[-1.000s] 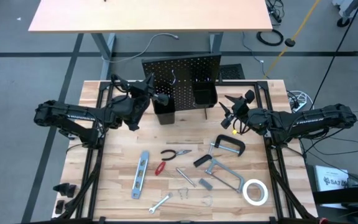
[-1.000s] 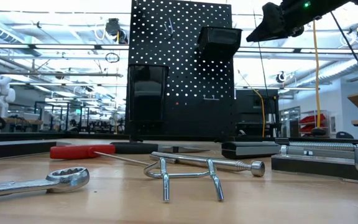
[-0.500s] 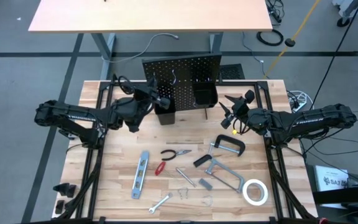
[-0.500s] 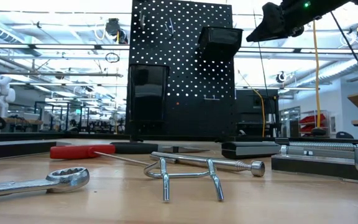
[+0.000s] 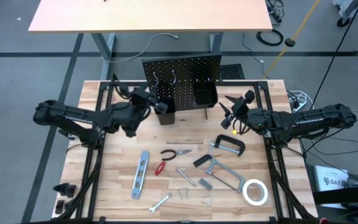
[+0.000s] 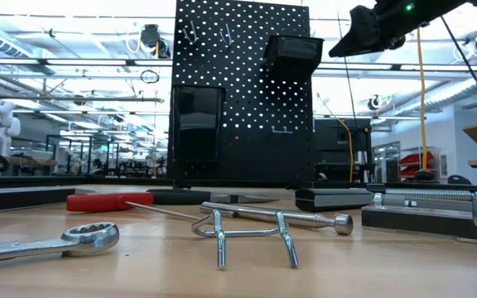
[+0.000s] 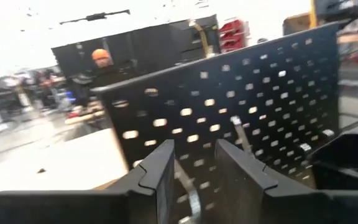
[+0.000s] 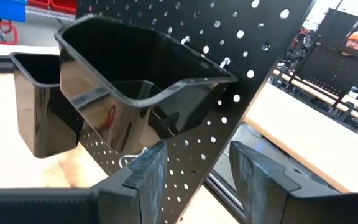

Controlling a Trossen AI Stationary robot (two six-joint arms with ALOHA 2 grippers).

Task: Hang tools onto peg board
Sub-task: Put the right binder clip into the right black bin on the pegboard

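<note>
You are looking at a pale butcher-block counter (image 5: pixel 117 180) carrying these items.

Peg board (image 5: pixel 182 71): an upright black perforated metal panel standing at the counter's far edge, with two glossy black box-shaped bins (image 5: pixel 204 94) on its front and thin silver hooks (image 6: pixel 226 35) near its top.

Level (image 5: pixel 141 174): a long blue-grey bar lying flat, its long axis running roughly from the near edge toward the board, tilted slightly.

Pliers (image 5: pixel 174 152): dark curved handles, lying across the counter with the silver nose pointing toward the right arm's side.

Screwdriver (image 5: pixel 160 168): a short red handle, lying diagonally just beside the level.

C-clamp (image 5: pixel 227 145): a black open frame, lying flat beside the grey hacksaw.

Wrench (image 5: pixel 159 203): polished silver, lying diagonally near the front edge.

Tape roll (image 5: pixel 254 191): a flat white ring near the front corner on the right arm's side.

Left hand (image 5: pixel 156 99): it is hovering just in front of the board's upper left part; its dark angular fingers (image 7: pixel 160 177) are standing apart with nothing between them, framing a silver hook (image 7: pixel 240 132).

Right hand (image 5: pixel 227 107): it is hanging above the counter beside the board's right bin, fingers (image 8: pixel 151 168) apart and empty.
</note>
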